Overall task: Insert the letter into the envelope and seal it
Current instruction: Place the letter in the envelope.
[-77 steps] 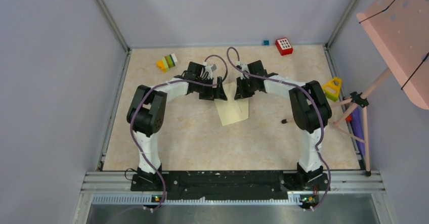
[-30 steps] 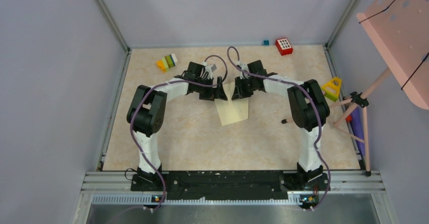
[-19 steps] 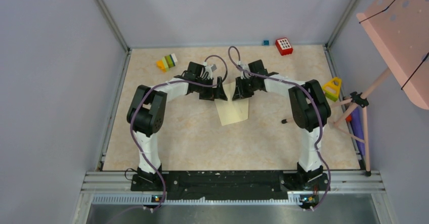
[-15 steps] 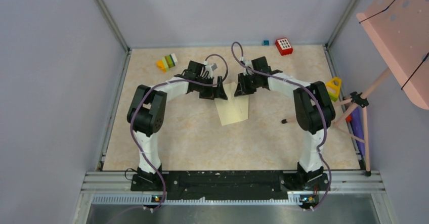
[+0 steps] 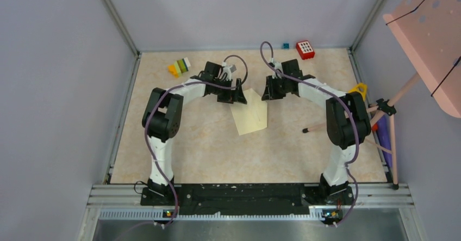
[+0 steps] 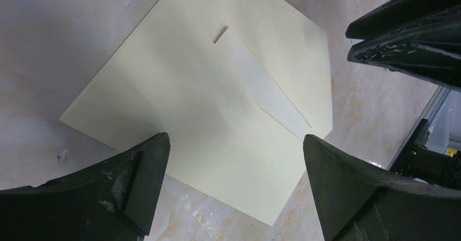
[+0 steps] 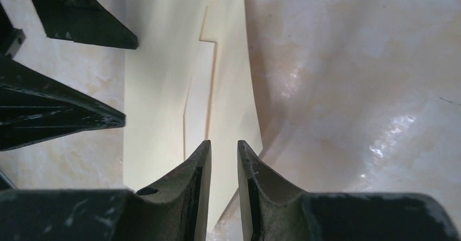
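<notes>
- Evidently the work is at the sealing step, in my judgement. The envelope (image 5: 251, 113) lies flat on the table (image 5: 190, 148), and the white letter shows in its opening. Whether the letter is fully inside cannot be confirmed.
- A fold line (image 6: 272, 83) runs across the envelope's face. Whether the flap is pressed fully down I cannot tell.
- Left gripper (image 6: 235, 143): spread to its widest and holding nothing. The envelope lies below it, its near portion spanning the gap between the two fingers (image 6: 136, 181). Contact with the paper cannot be confirmed.
- Right gripper (image 7: 223, 146): nearly closed, with a narrow slit between the jaws and nothing caught in it. The envelope lies below and ahead of its tips, with one corner passing under them.
- Pose: the left arm (image 5: 163, 116) and right arm (image 5: 342, 121) both have their elbows out to the sides. Their forearms angle inward, so the two grippers face each other across the far end of the envelope, one on each side of it.
- Next move, as I judge it: one gripper should come down to pin the paper while the other presses along the flap edge. Thin paper on a smooth table is likely to slide, so the pinning should come first.
</notes>
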{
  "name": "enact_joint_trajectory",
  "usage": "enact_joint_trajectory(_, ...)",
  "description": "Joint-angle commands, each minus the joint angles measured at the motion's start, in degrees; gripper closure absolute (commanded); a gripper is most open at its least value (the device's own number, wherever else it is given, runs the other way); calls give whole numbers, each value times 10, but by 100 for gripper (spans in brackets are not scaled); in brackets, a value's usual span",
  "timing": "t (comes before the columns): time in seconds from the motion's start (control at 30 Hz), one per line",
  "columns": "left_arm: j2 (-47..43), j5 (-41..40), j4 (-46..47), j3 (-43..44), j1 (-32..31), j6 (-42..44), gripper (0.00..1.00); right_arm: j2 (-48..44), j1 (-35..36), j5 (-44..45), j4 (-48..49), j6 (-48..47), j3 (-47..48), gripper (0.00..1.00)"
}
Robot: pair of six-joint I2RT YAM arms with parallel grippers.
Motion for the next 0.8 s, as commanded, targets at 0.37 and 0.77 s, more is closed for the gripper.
enact_joint_trajectory(0.37,-87,28,-15,-20,30,27,2,-4,-21,-5,22,-10,-3,74)
enact_joint_trajectory(0.77,-66,-13,-48,-60,25,67,1,-56,-21,51,-3,-62,3,68)
